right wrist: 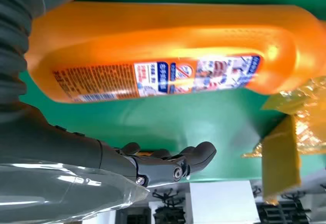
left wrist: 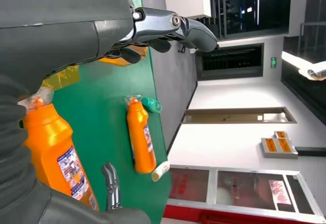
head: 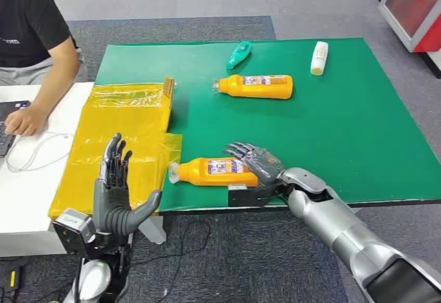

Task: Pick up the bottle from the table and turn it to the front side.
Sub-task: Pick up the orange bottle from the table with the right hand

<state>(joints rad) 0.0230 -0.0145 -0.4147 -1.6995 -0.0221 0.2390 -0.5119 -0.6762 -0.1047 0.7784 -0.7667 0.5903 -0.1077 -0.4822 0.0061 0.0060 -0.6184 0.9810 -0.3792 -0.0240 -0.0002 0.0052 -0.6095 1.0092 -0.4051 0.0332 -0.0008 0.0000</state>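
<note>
A green mat (head: pixel 364 131) is covering the table, and an orange bottle (head: pixel 218 171) is lying on its side near the mat's front edge, closest to the robot. Its long axis is running left to right across the robot's view, with the clear cap pointing left toward a sheet of yellow plastic film (head: pixel 125 138) and its base pointing right. The right hand (head: pixel 257 169) is reaching in from the lower right and sitting at the bottle's base end, fingers spread over the top of the bottle and the thumb lying low along the near side by the mat edge; in the right wrist view the bottle (right wrist: pixel 173 51) is lying between thumb and fingers, but whether the hand is actually gripping it cannot be told. The right hand is clearly the nearer one. The left hand (head: pixel 117 193) is hovering upright and open off the table's front, well apart from the bottle, holding nothing. A second orange bottle (head: pixel 257 86) is lying farther back, with a small green bottle (head: pixel 238 55) and a white bottle (head: pixel 319 58) beyond it. A person's arm (head: pixel 47 89) is resting at a white desk on the left.
</note>
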